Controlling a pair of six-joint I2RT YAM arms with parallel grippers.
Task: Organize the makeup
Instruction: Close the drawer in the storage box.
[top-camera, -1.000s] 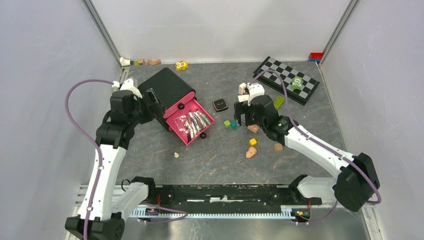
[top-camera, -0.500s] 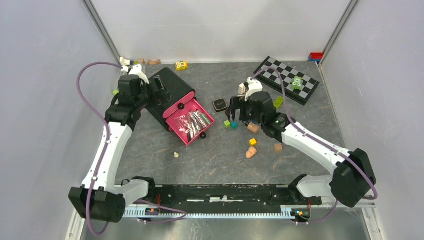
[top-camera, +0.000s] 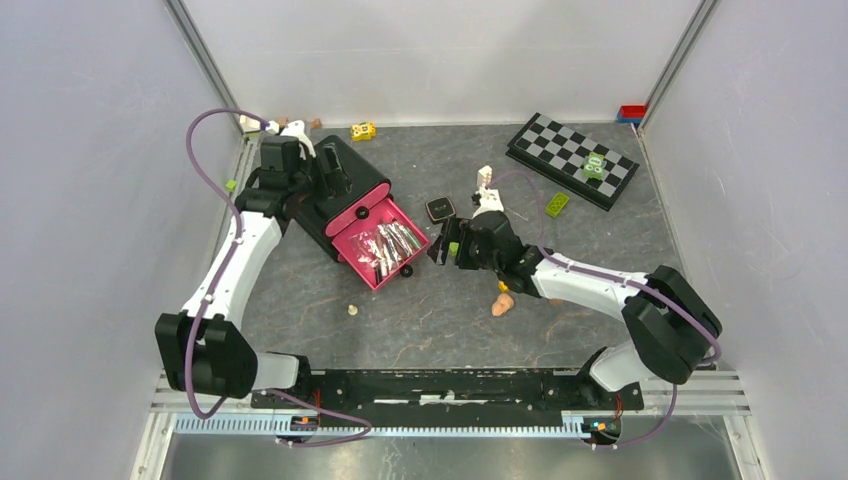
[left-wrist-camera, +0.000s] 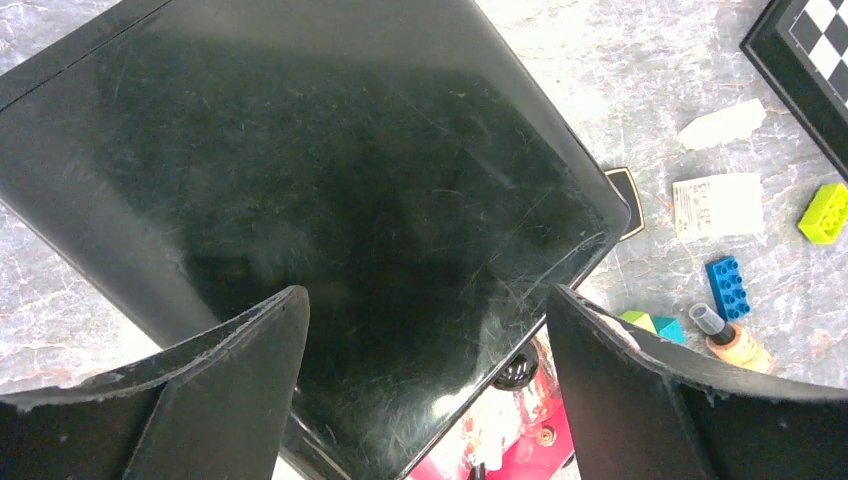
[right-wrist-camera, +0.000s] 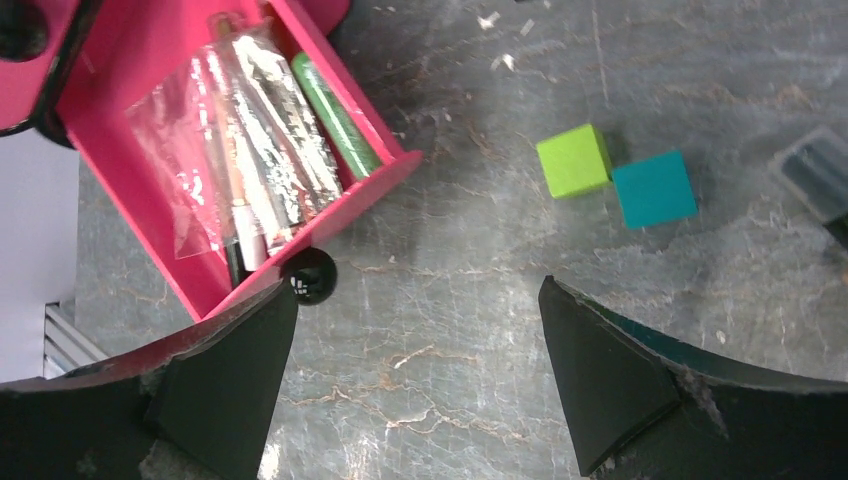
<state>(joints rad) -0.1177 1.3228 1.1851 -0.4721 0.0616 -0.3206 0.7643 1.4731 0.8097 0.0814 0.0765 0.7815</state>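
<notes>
- at upper left of the top view, the left gripper (left-wrist-camera: 420, 300) hovers over the black box (left-wrist-camera: 300, 150), jaws spread wide, gripping nothing.
- mid-frame, the right gripper (right-wrist-camera: 418, 290) gapes wide, empty, beside the pink drawer (right-wrist-camera: 372, 183).
- makeup (right-wrist-camera: 250, 150) lies in that drawer; a black compact (top-camera: 440, 209) sits just right of it.

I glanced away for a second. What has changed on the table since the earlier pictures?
The left arm swung farther out, bringing its open jaws over the black drawer box. The right arm swung left toward the open pink drawer, its open jaws now above the green block and teal block. Nothing was gripped or released. Box, drawer, compact and chessboard stayed put.
</notes>
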